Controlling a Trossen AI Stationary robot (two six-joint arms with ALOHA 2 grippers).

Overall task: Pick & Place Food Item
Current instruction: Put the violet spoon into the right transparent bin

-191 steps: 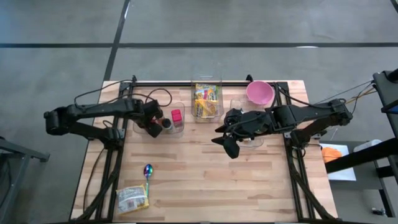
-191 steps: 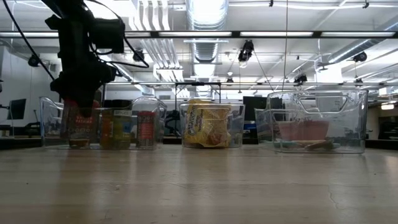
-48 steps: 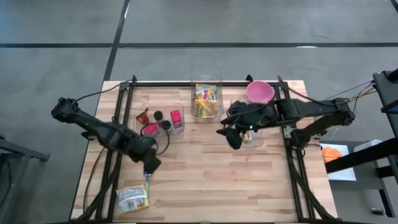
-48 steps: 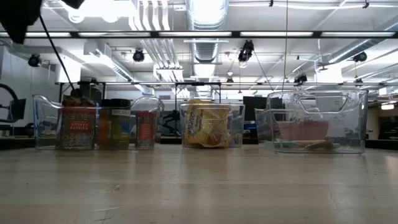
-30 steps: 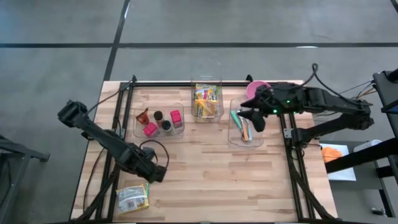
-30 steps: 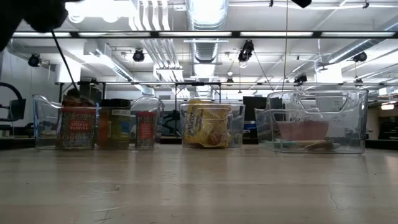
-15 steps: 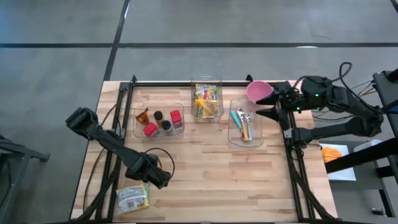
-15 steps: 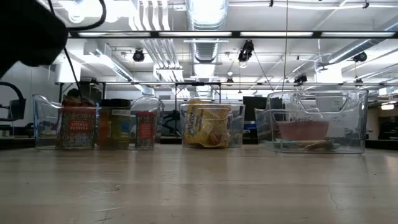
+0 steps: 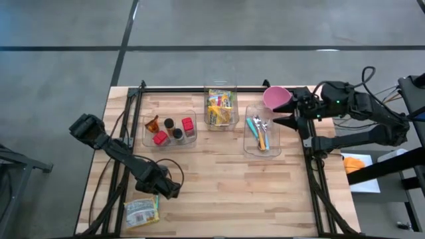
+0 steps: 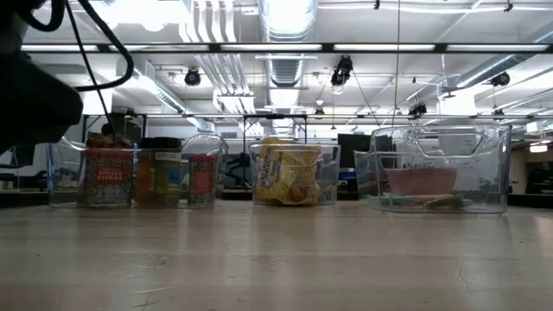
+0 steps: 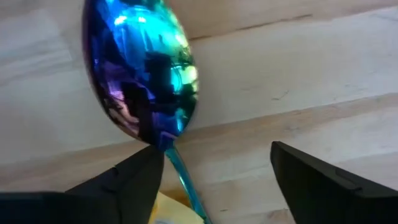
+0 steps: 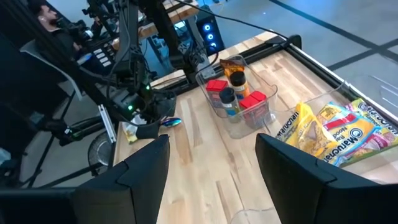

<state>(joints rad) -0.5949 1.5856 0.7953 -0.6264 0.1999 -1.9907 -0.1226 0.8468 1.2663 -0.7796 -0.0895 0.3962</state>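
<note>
A yellow-and-white food packet [image 9: 141, 212] lies flat near the table's near left corner; its edge [image 11: 166, 211] shows in the left wrist view. Just beyond it an iridescent spoon [image 11: 143, 74] lies on the wood. My left gripper [image 9: 165, 190] points down over the spoon, open [image 11: 217, 180]. Its fingers stand on either side of the spoon's thin handle [image 11: 183, 183], one finger close beside it. My right gripper [image 9: 292, 114] is open [image 12: 211, 186], raised at the table's far right by a pink bowl [image 9: 276, 98], and holds nothing.
Three clear bins stand along the far side: spice jars [image 9: 170, 129], noodle packets [image 9: 220, 109] and utensils [image 9: 261, 133]. Bare wood lies across the middle and near right [image 9: 265, 199]. The black arm frames run down both table sides.
My left gripper has sunk toward the spoon and edged toward the near edge. My right gripper has drawn back from above the utensil bin toward the table's right edge, then kept still. The packet, spoon and bins have not moved.
</note>
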